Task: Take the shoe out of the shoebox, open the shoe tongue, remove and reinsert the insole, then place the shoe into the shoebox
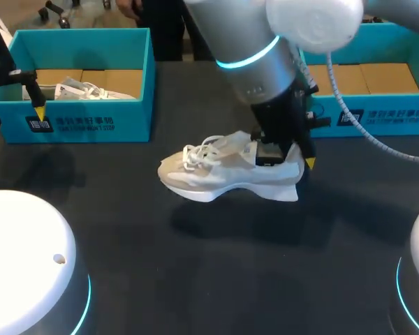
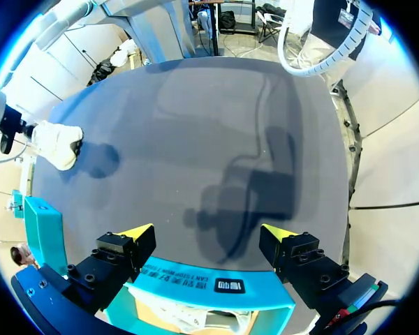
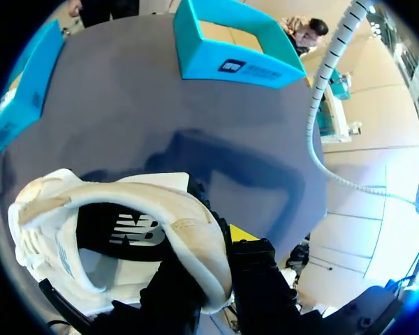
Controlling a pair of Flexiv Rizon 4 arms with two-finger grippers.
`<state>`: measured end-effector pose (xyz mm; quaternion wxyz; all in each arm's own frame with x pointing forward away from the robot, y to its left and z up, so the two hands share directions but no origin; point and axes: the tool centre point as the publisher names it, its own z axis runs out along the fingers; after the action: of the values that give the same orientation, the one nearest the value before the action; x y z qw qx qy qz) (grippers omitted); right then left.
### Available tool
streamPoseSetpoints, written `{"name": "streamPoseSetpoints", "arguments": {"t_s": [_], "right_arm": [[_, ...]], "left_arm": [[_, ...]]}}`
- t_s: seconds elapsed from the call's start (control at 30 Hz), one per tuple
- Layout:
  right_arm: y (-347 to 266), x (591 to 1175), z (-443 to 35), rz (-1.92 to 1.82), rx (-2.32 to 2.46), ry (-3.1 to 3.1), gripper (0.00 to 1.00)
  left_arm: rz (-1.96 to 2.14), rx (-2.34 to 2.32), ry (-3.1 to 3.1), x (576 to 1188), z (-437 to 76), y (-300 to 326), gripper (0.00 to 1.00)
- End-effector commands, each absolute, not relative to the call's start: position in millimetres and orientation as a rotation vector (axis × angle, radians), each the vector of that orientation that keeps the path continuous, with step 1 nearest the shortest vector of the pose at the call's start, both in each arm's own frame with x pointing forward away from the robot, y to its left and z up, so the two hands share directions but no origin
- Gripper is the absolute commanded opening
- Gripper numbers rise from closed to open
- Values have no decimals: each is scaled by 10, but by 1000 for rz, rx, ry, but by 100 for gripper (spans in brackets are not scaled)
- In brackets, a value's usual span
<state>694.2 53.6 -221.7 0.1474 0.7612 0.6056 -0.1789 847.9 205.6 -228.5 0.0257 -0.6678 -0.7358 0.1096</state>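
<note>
One insole (image 3: 126,234), right wrist view only

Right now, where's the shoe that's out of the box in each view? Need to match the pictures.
Head view: shoe at centre, heel in the right gripper.
Left wrist view: shoe small, far ahead of the left gripper, to one side.
Right wrist view: shoe up close, heel collar between that gripper's fingers.
Shared landmark: teal shoebox at my left, under the left gripper, beyond the toe.
</note>
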Motion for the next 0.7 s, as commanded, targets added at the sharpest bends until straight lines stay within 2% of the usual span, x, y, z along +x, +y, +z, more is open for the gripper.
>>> {"name": "streamPoseSetpoints", "arguments": {"t_s": [0.03, 0.7], "right_arm": [[514, 6910, -2327, -486, 2165, 1752, 0], [465, 7171, -3076, -391, 2150, 1822, 0]], "left_arm": [[336, -2064, -2274, 8478, -2281, 2059, 100], [336, -2064, -2274, 8478, -2281, 2059, 100]]}}
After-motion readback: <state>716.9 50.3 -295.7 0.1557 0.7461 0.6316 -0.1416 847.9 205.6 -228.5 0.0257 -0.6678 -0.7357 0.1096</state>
